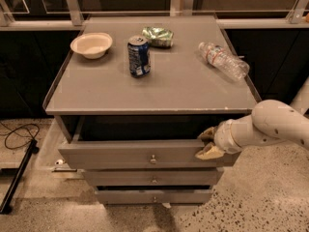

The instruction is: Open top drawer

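Note:
The top drawer (120,153) is the widest grey front under the table top, with a small round metal knob (153,158). It stands partly pulled out, with a dark gap behind its front. My gripper (207,142) is at the drawer front's right end. One tan finger (207,133) reaches behind the top edge and the other is on the front face, so they clasp the panel. My white arm (275,127) comes in from the right.
Two narrower drawers (153,179) sit below, also slightly out. On the table top (183,86) are a white bowl (91,45), a blue can (138,56), a crumpled green bag (158,36) and a lying plastic bottle (223,60). A cable and stand (18,170) lie on the floor at left.

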